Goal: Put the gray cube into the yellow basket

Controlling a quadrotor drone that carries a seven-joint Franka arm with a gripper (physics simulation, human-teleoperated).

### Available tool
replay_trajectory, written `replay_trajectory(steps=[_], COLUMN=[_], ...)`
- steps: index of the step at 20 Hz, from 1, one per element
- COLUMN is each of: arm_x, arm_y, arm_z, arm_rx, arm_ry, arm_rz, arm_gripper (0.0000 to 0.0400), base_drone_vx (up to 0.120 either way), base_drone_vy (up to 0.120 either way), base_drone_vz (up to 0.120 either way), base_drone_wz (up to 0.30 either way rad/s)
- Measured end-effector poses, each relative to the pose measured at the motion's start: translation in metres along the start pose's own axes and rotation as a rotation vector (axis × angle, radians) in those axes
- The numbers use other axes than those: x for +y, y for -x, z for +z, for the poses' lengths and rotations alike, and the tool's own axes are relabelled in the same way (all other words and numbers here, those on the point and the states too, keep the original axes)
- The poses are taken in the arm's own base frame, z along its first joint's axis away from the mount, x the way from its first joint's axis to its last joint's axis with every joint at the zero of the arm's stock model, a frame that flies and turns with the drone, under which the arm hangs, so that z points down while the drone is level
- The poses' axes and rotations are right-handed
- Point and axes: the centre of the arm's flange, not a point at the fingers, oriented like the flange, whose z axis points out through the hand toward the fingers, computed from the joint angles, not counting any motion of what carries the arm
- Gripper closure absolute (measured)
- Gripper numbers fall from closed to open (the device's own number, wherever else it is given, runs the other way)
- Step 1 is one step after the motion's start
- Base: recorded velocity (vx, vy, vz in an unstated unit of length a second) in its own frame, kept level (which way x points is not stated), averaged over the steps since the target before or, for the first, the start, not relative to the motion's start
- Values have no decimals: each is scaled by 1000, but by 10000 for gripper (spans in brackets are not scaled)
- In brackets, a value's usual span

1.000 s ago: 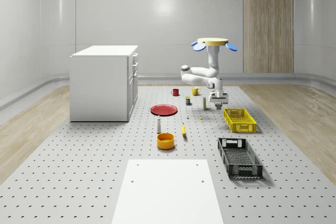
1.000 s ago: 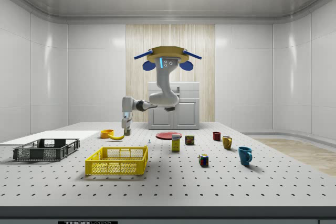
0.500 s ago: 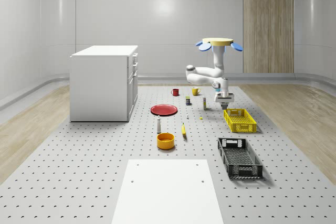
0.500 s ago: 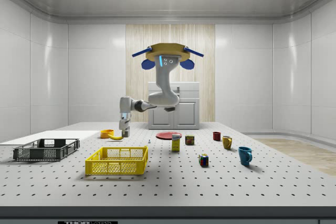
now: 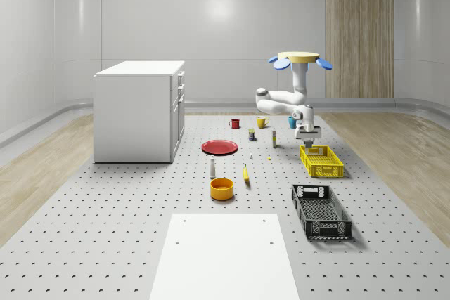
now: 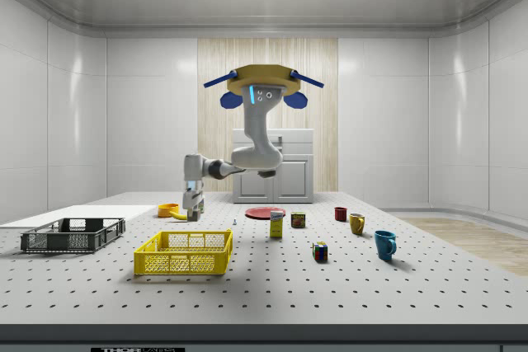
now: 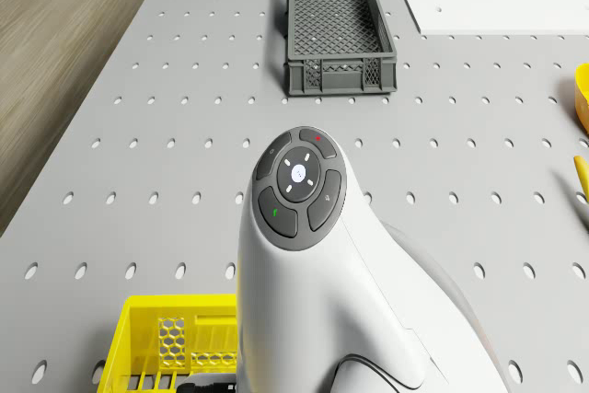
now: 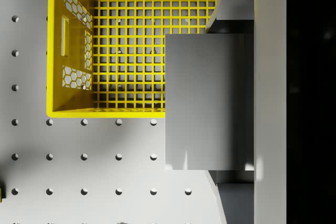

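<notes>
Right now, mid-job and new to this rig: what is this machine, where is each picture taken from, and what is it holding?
It is a flying drone carrying a white arm, hovering over the perforated table. One camera looks down on the whole scene, one from the side, one from the drone's body, one from the wrist. The hand holds the gray cube over the near end of the yellow basket. A black crate, mugs, a red plate and an orange bowl also lie there.

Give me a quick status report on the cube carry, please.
Drone hovering by yellow basket. Gripper over its far end, jaws shut on gray cube. Nothing in the way.
</notes>
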Motion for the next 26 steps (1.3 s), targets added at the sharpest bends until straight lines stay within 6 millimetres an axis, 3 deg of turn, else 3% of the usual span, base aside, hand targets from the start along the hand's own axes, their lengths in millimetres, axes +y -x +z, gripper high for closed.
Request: replay_trajectory(steps=[12, 15, 26], arm_x=[0, 0, 0], arm_y=[0, 0, 0], arm_z=[0, 0, 34], arm_rx=[0, 0, 0], arm_ry=[0, 0, 0], arm_rz=[0, 0, 0], arm_gripper=[150, 150, 150], base_drone_vx=[0, 0, 0], base_drone_vy=[120, 120, 0], base_drone_vz=[-93, 0, 0], base_drone_wz=[0, 0, 0])
